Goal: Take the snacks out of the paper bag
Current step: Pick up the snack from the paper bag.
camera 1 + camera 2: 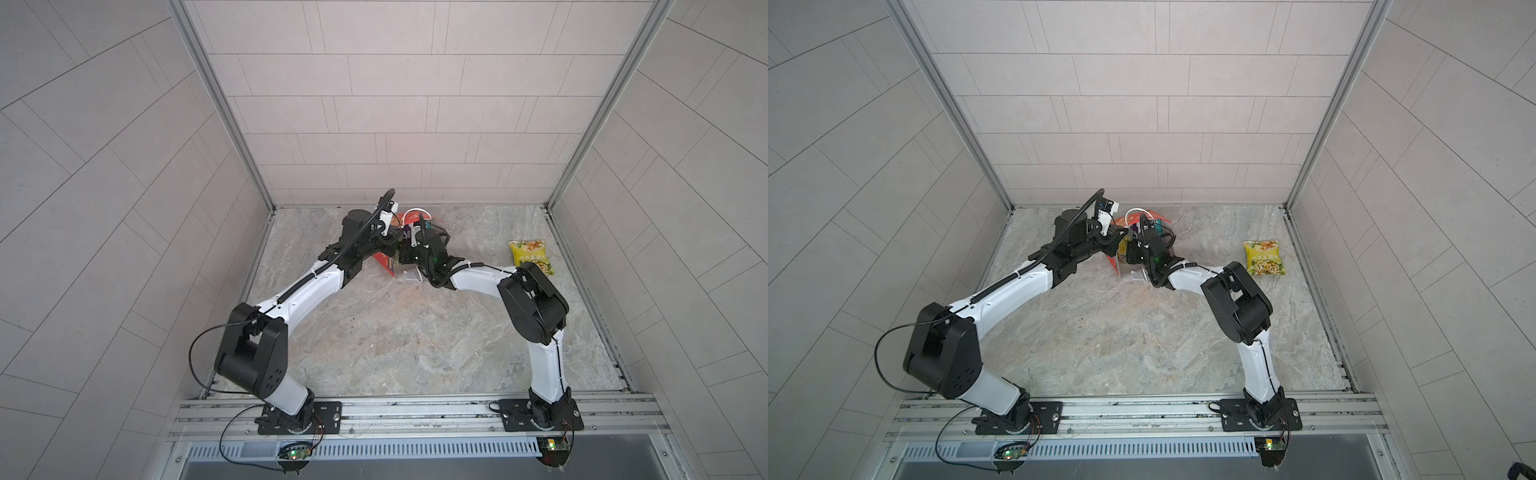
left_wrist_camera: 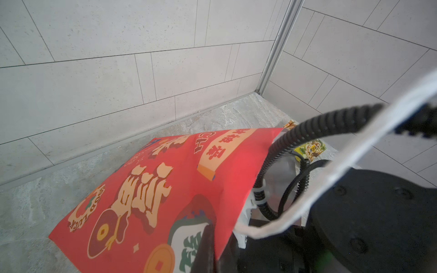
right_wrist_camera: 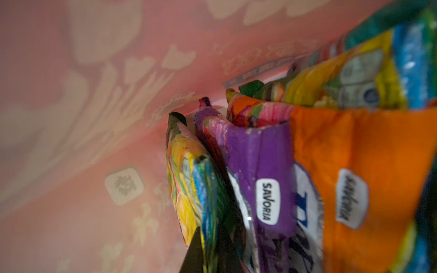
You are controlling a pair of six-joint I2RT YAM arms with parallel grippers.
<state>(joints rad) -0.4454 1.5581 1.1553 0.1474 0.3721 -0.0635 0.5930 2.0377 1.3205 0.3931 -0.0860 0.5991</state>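
Observation:
The red paper bag (image 1: pixel 384 264) (image 1: pixel 1113 262) stands tilted at the back middle of the table, with both arms meeting at it. My left gripper (image 2: pixel 212 238) is shut on the edge of the bag's printed red panel (image 2: pixel 165 189); one dark finger (image 2: pixel 205 248) shows on the outside. A white cord handle (image 2: pixel 354 165) loops past. My right gripper (image 3: pixel 210 228) is inside the bag, shut on the edge of a yellow-green snack packet (image 3: pixel 189 170). Beside that packet stand a purple packet (image 3: pixel 267 170), an orange packet (image 3: pixel 366 165) and a yellow-teal packet (image 3: pixel 369 71).
One yellow-green snack packet (image 1: pixel 532 257) (image 1: pixel 1264 257) lies flat on the marble table near the right wall. Tiled walls close in the back and both sides. The aluminium rail (image 1: pixel 415 411) with both arm bases runs along the front.

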